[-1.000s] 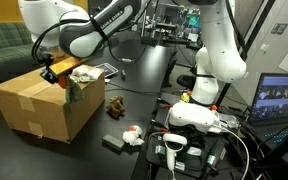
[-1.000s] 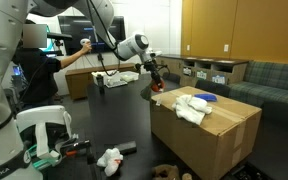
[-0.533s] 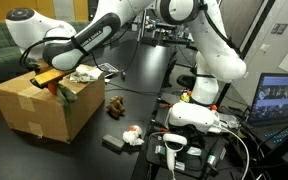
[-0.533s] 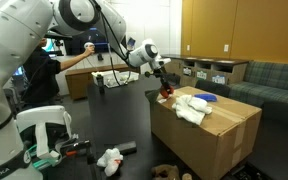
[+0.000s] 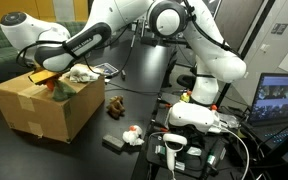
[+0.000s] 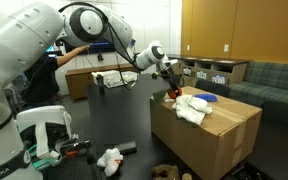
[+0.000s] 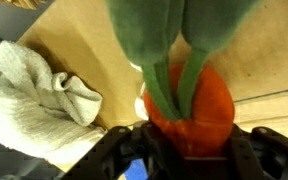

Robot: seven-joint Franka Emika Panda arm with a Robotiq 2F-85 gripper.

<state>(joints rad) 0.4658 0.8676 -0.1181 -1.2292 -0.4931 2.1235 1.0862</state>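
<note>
Matt cardboard box [image 5: 39, 108] — soft plush carrot toy [image 7: 189, 100], crumpled cloth [image 7: 34, 95].

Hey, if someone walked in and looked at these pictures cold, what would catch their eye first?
The white robot arm stretching over a closed cardboard box, its end effector shut on an orange and green plush toy just above the box. Next, the white cloth lying on top of the box beside the toy.

You are working over the closed brown cardboard box [image 5: 39, 100]; a crumpled white cloth [image 7: 34, 100] is crowding one side, bare cardboard lying open beside it.
</note>
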